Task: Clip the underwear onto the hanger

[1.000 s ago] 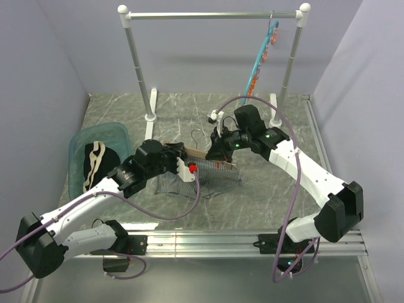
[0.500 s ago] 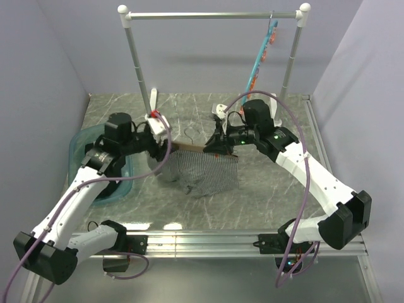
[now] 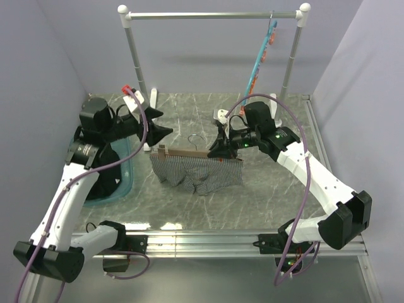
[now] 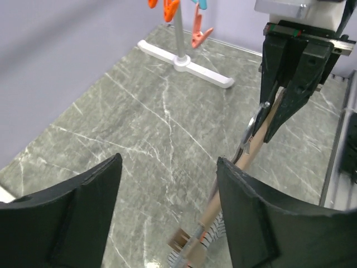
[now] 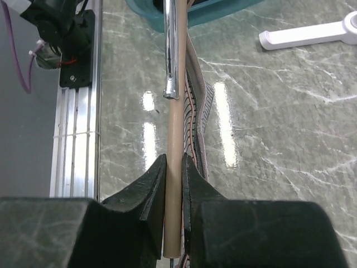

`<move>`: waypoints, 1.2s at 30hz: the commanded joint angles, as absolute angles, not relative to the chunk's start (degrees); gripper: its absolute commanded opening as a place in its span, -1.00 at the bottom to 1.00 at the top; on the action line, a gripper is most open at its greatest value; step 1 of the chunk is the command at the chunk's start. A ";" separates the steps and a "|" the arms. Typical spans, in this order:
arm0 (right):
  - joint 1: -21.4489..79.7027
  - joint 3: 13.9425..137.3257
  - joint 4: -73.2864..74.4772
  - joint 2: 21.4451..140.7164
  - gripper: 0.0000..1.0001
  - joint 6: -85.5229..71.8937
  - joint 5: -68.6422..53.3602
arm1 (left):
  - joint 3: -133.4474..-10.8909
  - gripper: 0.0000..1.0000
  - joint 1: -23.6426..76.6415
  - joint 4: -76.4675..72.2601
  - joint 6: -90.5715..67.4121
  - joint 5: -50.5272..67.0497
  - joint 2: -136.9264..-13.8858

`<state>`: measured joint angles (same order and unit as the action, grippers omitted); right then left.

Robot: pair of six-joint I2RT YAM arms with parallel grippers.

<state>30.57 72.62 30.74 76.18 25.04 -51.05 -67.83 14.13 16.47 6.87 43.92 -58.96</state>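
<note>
While the right gripper (image 3: 222,150) pinched the hanger (image 3: 189,153) near its right end, both fingers pressed flat against the wooden bar with nothing else between them, the bar sat roughly level, well above the middle of the table (image 3: 278,196). That grip looked to me like a steadying one: held by one end, the bar stayed put and the metal hook (image 3: 197,139) stood free above it.

The underwear (image 3: 202,173) hung from the bar's near side, its waistband running along the wood and its striped legs hanging in folds above the marble. At the left end a clip (image 4: 191,244) sat over striped cloth, and I judged it had bitten. The right-hand clip was hidden behind the gripper, so I could not tell whether that side was fastened.

The left gripper (image 3: 158,123) was spread wide and held nothing. It hovered a little beyond the hanger's left end, apart from it, between the rack (image 3: 214,15) post and the teal basin (image 3: 128,180), its wrist camera looking straight down the bar. Open and clear like that, it seemed placed to leave the clipped end alone.
</note>
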 commanded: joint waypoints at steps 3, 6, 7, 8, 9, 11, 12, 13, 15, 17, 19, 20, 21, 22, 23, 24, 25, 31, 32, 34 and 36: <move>30.50 72.07 30.50 73.04 -1.00 30.67 -53.88 | -75.14 0.35 12.31 25.04 10.10 55.71 -63.37; 30.59 72.68 32.25 73.39 -1.00 33.22 -54.14 | -74.62 0.33 12.39 24.87 9.49 57.91 -63.72; 30.50 72.95 32.52 73.48 -1.00 33.48 -54.40 | -74.97 0.32 12.39 25.48 10.54 59.05 -64.07; 30.50 73.30 33.22 73.65 -1.00 34.27 -54.67 | -75.49 0.31 12.57 28.53 11.76 60.11 -65.38; 30.59 73.82 33.57 73.74 -1.00 34.63 -55.10 | -76.28 0.30 12.92 31.35 13.43 61.16 -66.35; 30.50 74.53 35.23 74.18 -1.00 36.03 -55.63 | -78.92 0.29 14.66 39.41 20.54 60.47 -68.89; 30.59 74.88 35.51 74.18 -1.00 36.30 -55.63 | -79.71 0.29 15.37 41.72 23.09 59.60 -69.52; 30.50 74.97 35.59 74.27 -1.00 36.82 -56.24 | -80.76 0.28 16.16 43.58 27.55 57.94 -69.96; 30.50 75.15 35.77 74.27 -1.00 37.35 -56.42 | -81.30 0.30 18.89 47.00 30.13 54.95 -70.93; 30.50 75.15 35.60 74.35 -1.00 37.35 -56.69 | -81.74 0.30 21.00 49.65 34.70 52.57 -71.63; 30.50 75.32 35.68 74.53 -1.00 37.62 -56.95 | -81.74 0.29 22.67 51.76 37.08 50.38 -71.98; 30.50 75.41 35.34 74.71 -1.00 37.53 -57.04 | -81.74 0.28 23.28 52.46 37.87 49.75 -72.24; 30.59 75.67 35.42 74.71 -1.00 37.53 -56.95 | -81.91 0.28 23.81 53.60 39.80 48.96 -72.59; 30.50 75.93 35.25 74.88 -1.00 37.36 -57.04 | -81.83 0.26 24.51 54.57 40.16 48.17 -72.77; 30.50 76.55 35.16 74.97 -1.00 37.35 -57.13 | -81.83 0.20 25.65 55.28 40.78 46.42 -73.03; 30.50 76.73 35.24 75.14 -1.00 37.44 -57.22 | -81.74 0.16 26.27 55.63 41.48 45.62 -73.04; 30.41 76.99 35.16 75.41 -1.00 37.53 -57.39 | -81.65 0.08 27.32 56.16 42.27 44.92 -73.12; 30.15 78.66 35.68 76.02 -1.00 37.97 -57.66 | -80.95 -0.24 28.56 54.93 42.19 41.31 -73.04; 30.15 78.92 35.68 76.11 -1.00 38.06 -57.66 | -81.12 -0.35 28.56 55.28 42.45 41.22 -73.21; 30.15 79.19 35.86 76.20 -1.00 38.14 -57.39 | -81.65 -0.49 28.91 55.46 42.45 41.22 -73.39; 30.15 79.54 35.77 76.38 -1.00 38.06 -57.04 | -82.18 -0.77 29.09 55.64 42.19 41.48 -73.74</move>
